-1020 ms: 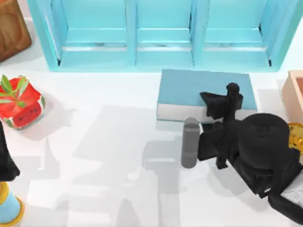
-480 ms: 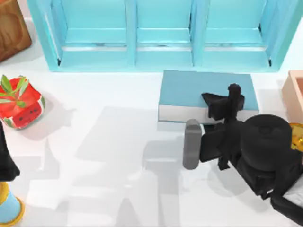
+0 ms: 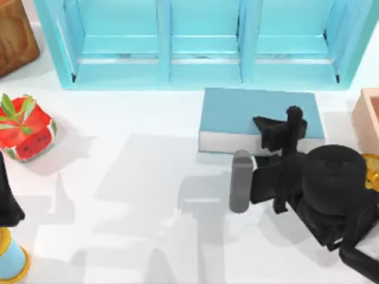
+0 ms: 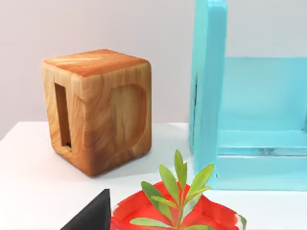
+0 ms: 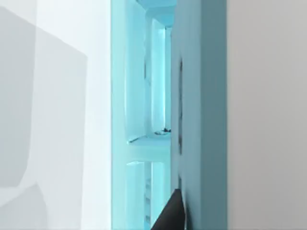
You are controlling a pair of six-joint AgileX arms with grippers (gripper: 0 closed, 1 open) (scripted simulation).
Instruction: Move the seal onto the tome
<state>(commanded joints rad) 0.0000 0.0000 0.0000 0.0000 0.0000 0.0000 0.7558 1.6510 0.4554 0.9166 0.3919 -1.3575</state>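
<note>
One tome (image 3: 249,112), long axis left-right.

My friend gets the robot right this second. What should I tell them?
Right gripper: gripping the tome's front edge, toward its right end.
Left arm: parked at the table's left edge.
Tome: held in the right gripper, in front of the light-blue shelf, right of centre.
Seal: not in clear view, so I cannot tell where it is.
Left to do: set the tome down, then probably move the seal onto it.
</note>
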